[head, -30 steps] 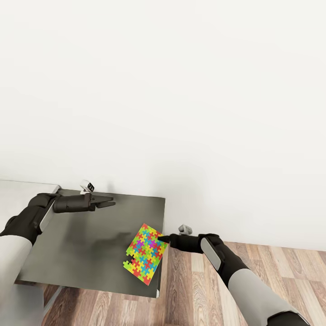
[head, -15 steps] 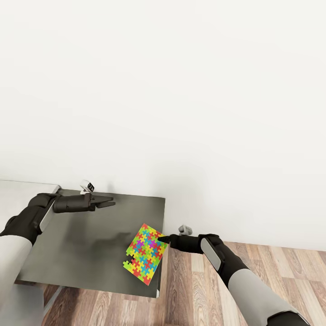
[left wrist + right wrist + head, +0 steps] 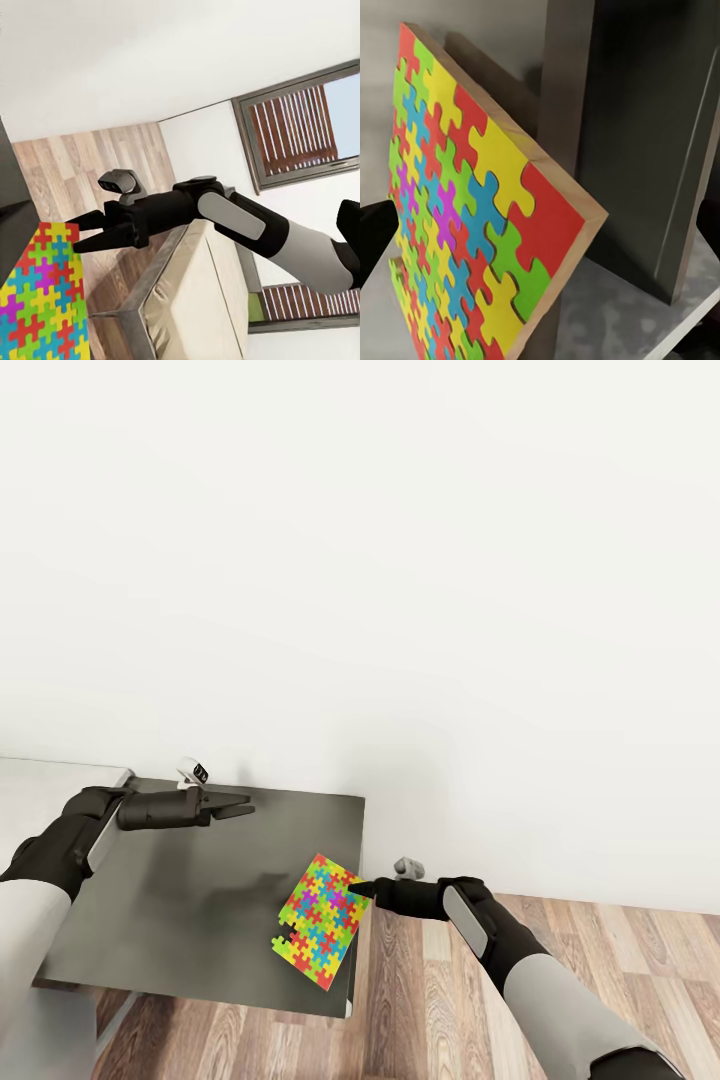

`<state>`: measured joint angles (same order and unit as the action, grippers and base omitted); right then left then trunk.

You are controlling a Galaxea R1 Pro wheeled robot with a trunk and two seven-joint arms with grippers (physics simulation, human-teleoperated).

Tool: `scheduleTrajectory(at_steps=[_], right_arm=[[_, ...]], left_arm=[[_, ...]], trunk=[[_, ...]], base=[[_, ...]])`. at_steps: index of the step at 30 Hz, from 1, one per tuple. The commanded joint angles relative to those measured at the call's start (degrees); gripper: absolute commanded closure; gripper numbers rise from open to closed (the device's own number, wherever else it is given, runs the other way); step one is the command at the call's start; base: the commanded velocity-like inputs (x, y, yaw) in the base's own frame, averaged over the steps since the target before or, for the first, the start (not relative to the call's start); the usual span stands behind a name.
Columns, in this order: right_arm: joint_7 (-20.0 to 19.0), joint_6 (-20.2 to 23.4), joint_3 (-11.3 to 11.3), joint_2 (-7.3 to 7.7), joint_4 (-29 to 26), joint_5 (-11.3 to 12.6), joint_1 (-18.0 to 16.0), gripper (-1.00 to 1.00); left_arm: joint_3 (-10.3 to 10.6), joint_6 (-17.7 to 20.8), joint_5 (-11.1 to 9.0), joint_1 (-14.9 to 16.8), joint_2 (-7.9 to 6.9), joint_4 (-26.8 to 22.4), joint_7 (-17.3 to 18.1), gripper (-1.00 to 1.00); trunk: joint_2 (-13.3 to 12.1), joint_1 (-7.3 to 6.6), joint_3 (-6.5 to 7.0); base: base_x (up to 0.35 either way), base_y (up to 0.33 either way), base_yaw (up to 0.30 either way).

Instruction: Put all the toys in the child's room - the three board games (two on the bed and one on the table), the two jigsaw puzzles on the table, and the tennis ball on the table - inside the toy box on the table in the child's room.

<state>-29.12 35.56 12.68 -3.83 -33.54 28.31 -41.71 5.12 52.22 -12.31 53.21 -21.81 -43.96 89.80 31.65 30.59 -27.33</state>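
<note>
A bright multicoloured jigsaw puzzle (image 3: 319, 920) lies flat, skewed, at the dark table's (image 3: 180, 900) right edge.

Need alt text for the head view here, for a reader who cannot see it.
A bright jigsaw puzzle lies at the near right corner of a dark table, with the right gripper reaching in at the puzzle's right edge. The left gripper hovers over the table's far side. Behind is a white wall, below a wood-plank floor.

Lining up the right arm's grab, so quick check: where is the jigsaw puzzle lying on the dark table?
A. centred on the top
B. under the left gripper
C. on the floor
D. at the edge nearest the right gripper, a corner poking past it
D: the jigsaw puzzle lies at the table edge beside the right gripper, one corner overhanging.
</note>
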Motion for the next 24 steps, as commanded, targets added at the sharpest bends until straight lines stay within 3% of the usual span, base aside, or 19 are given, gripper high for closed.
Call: scheduleTrajectory(at_steps=[1,5,20,24], right_arm=[[0.02,0.29,0.08,-0.01,-0.03,0.20,-0.03,-1.00],[0.02,0.26,0.13,-0.01,-0.03,0.18,-0.03,-1.00],[0.02,0.21,0.23,-0.76,-0.03,0.03,-0.03,-1.00],[0.02,0.21,0.24,-0.92,-0.03,0.01,-0.03,-1.00]], left_arm=[[0.24,0.61,-0.17,0.05,-0.07,0.01,0.20,-1.00],[0.24,0.61,-0.17,0.05,-0.07,0.01,0.20,-1.00],[0.24,0.61,-0.17,0.05,-0.07,0.01,0.20,-1.00],[0.24,0.61,-0.17,0.05,-0.07,0.01,0.20,-1.00]], trunk=[[0.49,0.24,-0.26],[2.10,1.12,-0.98],[2.10,1.12,-0.98],[3.70,2.00,-1.69]], base=[[0.000,0.000,0.000],[0.000,0.000,0.000],[0.000,0.000,0.000],[0.000,0.000,0.000]])
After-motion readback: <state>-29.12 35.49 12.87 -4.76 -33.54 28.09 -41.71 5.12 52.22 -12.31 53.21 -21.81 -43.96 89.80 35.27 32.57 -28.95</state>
